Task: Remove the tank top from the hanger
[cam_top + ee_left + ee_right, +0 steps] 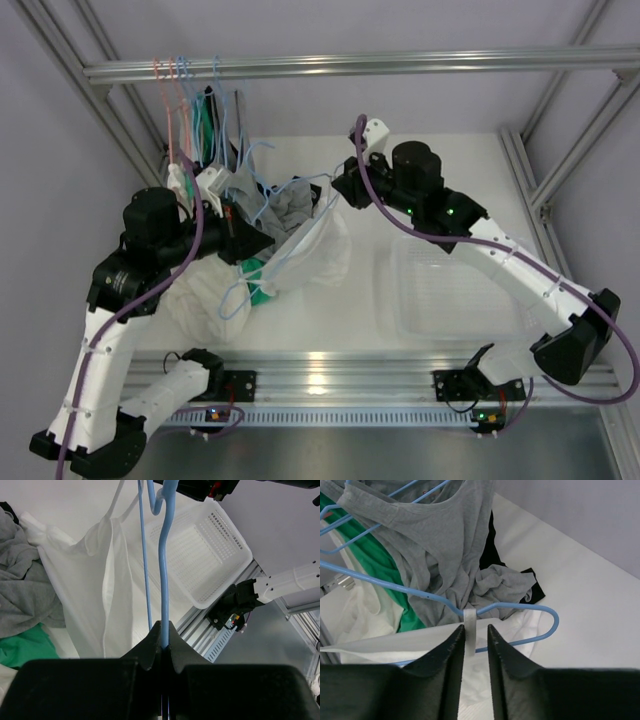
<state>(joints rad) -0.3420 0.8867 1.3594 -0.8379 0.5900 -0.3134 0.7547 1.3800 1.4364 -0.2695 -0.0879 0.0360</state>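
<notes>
Two arms (pixel 100 330) (pixel 510 260), one white tank top (pixel 90 595), one basket (pixel 200 550), one grey garment (pixel 455 540), one rail (pixel 400 63).

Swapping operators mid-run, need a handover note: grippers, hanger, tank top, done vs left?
Left gripper: shut on the blue hanger wire.
Right gripper: jaws slightly apart around the strap of the white tank top, where it loops over the hanger; no pinch yet.
Tank top drapes below, beside a grey garment and a green garment.
Done: hanger held, strap reached.
Left: grip strap, slide it off the hanger, free the top.
</notes>
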